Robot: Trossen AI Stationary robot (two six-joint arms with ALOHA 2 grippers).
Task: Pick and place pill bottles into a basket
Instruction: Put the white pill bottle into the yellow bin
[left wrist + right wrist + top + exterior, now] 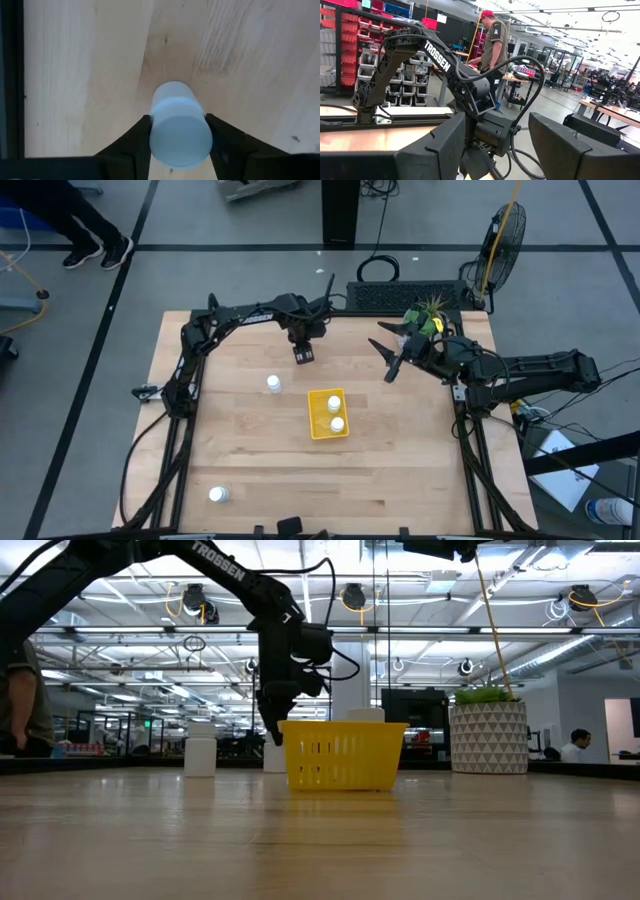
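My left pincer (pixel 304 355) hangs over the worktop (pixel 400 470) behind the basket (pixel 328 413), with a bottle (pixel 178 127) between its fingers. Two bottles (pixel 335 413) stand in the basket. One bottle (pixel 273 384) stands left of the basket, another (pixel 217 495) near the front left corner. My right pincer (pixel 386 355) waits right of the basket, by the plant (pixel 428 315).

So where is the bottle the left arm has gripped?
The pill bottle sits clamped in the left gripper, still standing on the table's far side, up-left of the yellow basket in the high view.
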